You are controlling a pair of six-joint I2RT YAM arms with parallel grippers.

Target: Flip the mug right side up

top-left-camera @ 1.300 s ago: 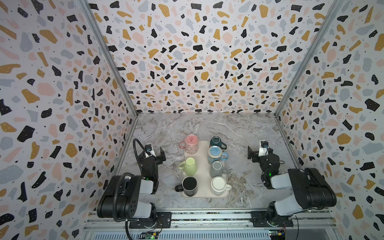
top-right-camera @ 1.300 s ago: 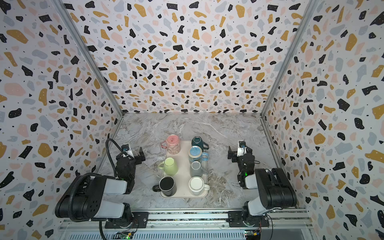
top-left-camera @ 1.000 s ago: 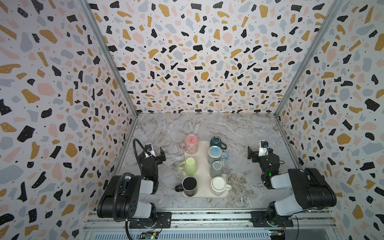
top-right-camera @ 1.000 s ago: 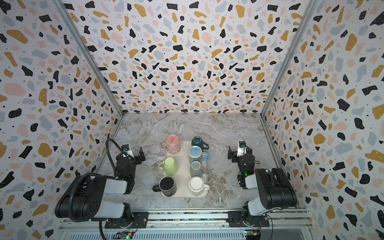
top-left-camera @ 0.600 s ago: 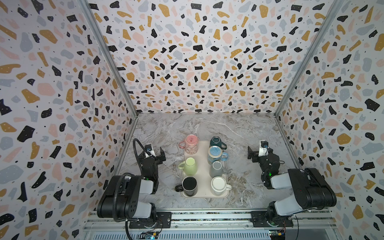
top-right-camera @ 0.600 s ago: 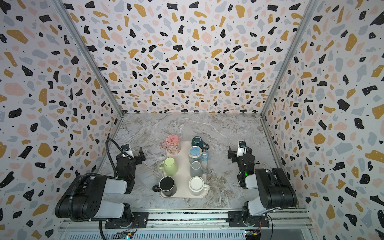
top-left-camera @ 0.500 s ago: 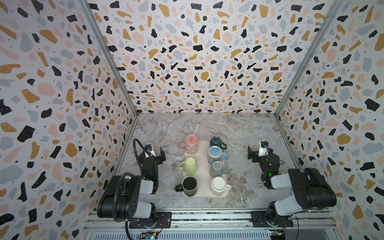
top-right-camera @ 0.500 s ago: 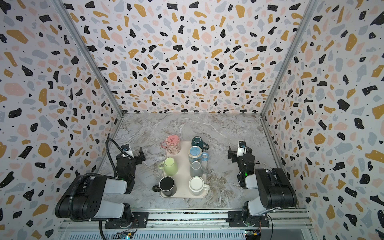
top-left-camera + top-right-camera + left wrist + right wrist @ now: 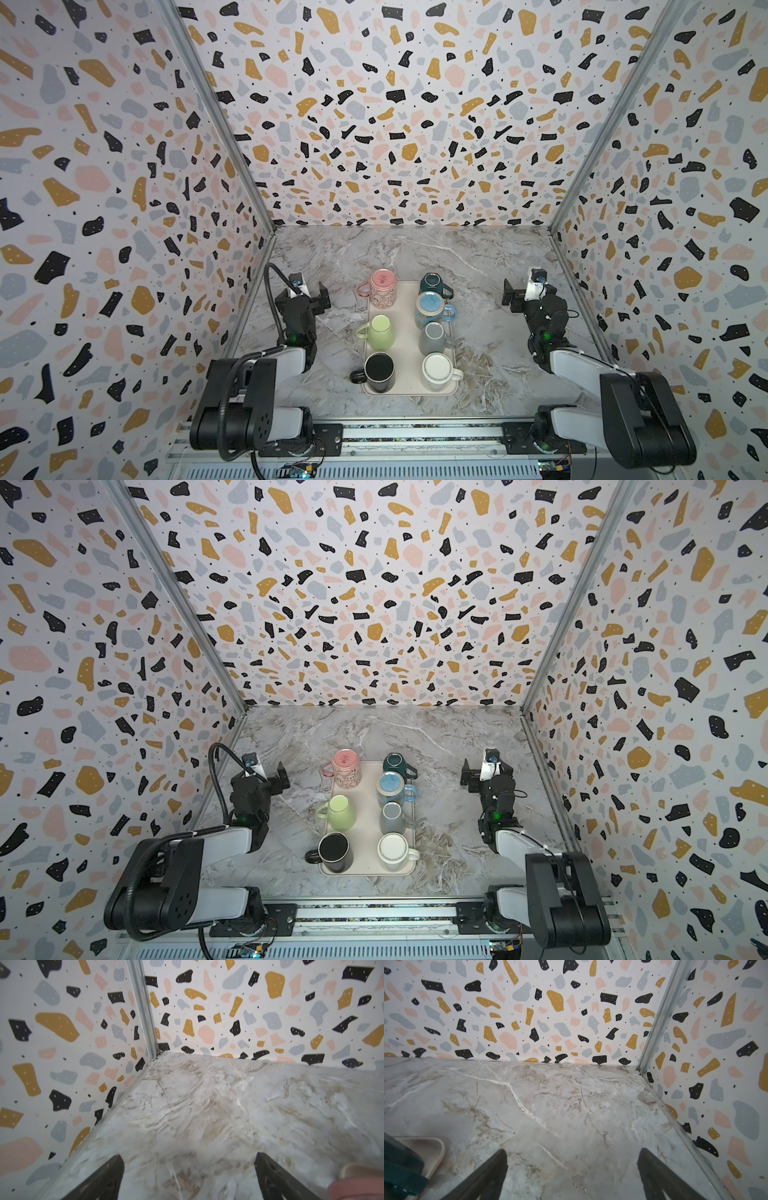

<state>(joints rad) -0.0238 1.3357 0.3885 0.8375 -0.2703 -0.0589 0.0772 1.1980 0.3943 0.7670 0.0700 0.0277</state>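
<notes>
Standing on the far left corner of a cream tray (image 9: 405, 353), the pink mug (image 9: 382, 286) shows a flat closed top with a small mark. It looks bottom-up, though I cannot be sure. Its handle sticks out over the marble table (image 9: 345, 328) toward the left gripper (image 9: 305, 293). That gripper sits near the left wall with its jaws spread wide and holds nothing. Only tabletop lies between it and the mug.

Six more mugs crowd the tray: dark green mug (image 9: 432, 284), blue mug (image 9: 430, 309), light green mug (image 9: 380, 332), grey mug (image 9: 434, 336), black mug (image 9: 378, 372) and white mug (image 9: 436, 372).

The right gripper (image 9: 525, 295) is likewise wide apart and empty, well off the tray's right side, with the right-hand column of mugs between it and the pink one.
</notes>
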